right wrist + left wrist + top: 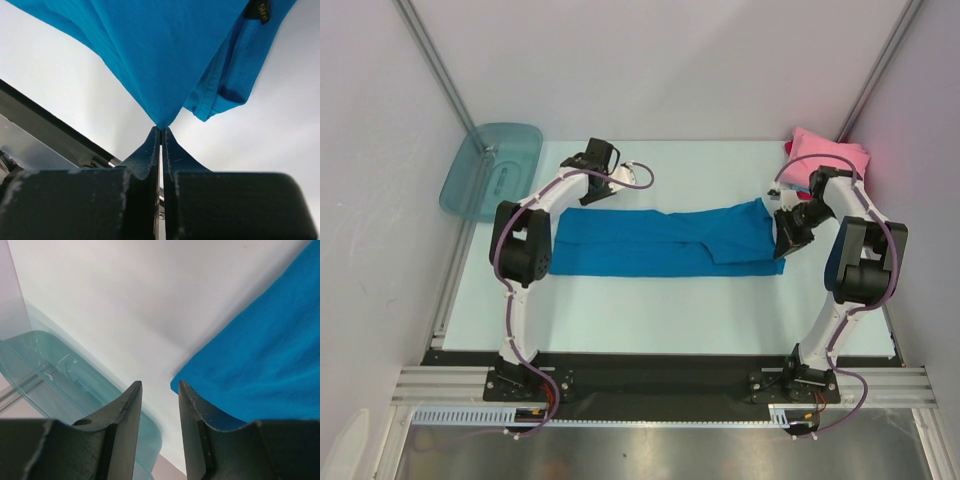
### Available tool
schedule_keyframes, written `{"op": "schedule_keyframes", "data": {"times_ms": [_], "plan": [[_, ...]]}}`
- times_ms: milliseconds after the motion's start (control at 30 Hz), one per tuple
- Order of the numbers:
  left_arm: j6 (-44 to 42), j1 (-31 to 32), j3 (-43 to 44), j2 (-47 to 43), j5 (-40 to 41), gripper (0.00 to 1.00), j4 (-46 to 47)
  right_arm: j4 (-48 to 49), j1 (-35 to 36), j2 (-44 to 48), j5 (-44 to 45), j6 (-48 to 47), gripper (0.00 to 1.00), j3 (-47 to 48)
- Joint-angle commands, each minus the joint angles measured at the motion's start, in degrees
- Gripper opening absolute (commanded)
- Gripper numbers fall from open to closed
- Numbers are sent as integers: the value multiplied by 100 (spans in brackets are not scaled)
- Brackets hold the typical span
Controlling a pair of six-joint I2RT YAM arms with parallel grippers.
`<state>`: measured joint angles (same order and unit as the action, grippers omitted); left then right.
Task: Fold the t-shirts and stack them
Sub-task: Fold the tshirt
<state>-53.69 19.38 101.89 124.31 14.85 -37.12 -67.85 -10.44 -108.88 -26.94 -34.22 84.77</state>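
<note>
mid-fold: the blue t-shirt (650,243) lay stretched across the middle of the table, with the pink t-shirt (828,155) in the far right corner. the right gripper (161,130) pinched the blue one's right end. the left gripper (160,386) sat spread and empty beside the left corner. guessing it needed to grab that corner next.

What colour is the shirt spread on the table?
Bright blue; the soft cloth t-shirt shows best from the top camera.

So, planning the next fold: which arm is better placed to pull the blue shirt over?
Right. The right hand is shut on the blue t-shirt; the left hand hangs open beside it, empty.
</note>
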Motion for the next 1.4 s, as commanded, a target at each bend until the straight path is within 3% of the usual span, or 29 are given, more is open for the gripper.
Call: {"op": "schedule_keyframes", "data": {"times_ms": [0, 33, 67, 133, 233, 567, 800, 933, 1200, 1367], "plan": [[-124, 57, 305, 5, -26, 41, 109, -211, 59, 262, 215, -243, 0, -136], [-115, 57, 306, 5, -26, 41, 109, -202, 77, 236, 259, -296, 0, -180], [-107, 57, 297, 5, -35, 41, 100, -219, 103, 201, 268, -340, 7, -259], [-106, 57, 288, -12, -26, 41, 109, -193, 138, 166, 321, -349, 30, -338], [-115, 58, 139, -65, -44, 41, 100, 17, 173, 139, 373, -296, 38, -391], [-221, 66, 130, -109, -26, 41, 126, 1063, 305, -150, 953, 265, 35, 601], [-203, 136, 33, -153, 53, 41, 126, 2284, 542, -766, 2268, 925, 34, 1006], [-229, 163, 42, -162, 105, 41, 126, 2742, 894, -1082, 2948, 838, 34, 1269], [-142, 163, -37, -293, 132, 41, 126, 2400, 1026, -1636, 3467, 741, 33, 2911], [-71, 163, -230, -329, 115, 41, 162, 2163, 1165, -1812, 3538, 671, 32, 3308]]}}
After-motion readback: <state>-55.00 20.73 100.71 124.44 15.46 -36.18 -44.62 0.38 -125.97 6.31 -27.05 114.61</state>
